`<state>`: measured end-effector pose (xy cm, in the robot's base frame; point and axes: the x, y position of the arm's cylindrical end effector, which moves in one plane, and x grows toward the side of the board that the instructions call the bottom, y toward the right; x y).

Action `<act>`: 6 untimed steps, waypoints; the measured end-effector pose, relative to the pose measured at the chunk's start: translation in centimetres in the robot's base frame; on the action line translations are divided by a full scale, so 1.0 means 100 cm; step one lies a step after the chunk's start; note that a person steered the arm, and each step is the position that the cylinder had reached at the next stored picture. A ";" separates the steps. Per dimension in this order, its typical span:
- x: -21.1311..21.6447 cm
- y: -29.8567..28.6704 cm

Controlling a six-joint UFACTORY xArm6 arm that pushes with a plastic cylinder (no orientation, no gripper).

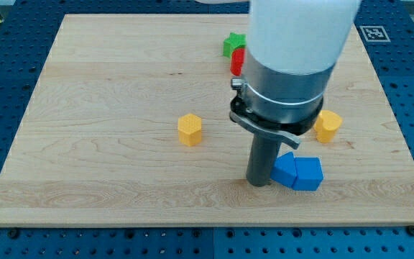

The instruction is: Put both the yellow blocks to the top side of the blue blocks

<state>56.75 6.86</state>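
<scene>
A yellow hexagonal block (190,130) sits near the board's middle. A second yellow block (328,125) lies toward the view's right, partly hidden by the arm. Two blue blocks lie together at the lower right: a blue cube (308,174) and a blue block (284,170) touching its left side. My tip (259,183) rests on the board right against the left side of the blue blocks, below and to the right of the yellow hexagonal block.
A green star-shaped block (232,44) and a red block (237,62) lie near the view's top, partly hidden by the arm's white and grey body (293,57). The wooden board (106,86) lies on a blue perforated table.
</scene>
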 end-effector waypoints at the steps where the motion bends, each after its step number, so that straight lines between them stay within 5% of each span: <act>1: 0.000 -0.015; 4: -0.027 -0.135; 6: -0.052 -0.103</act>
<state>51.54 -3.40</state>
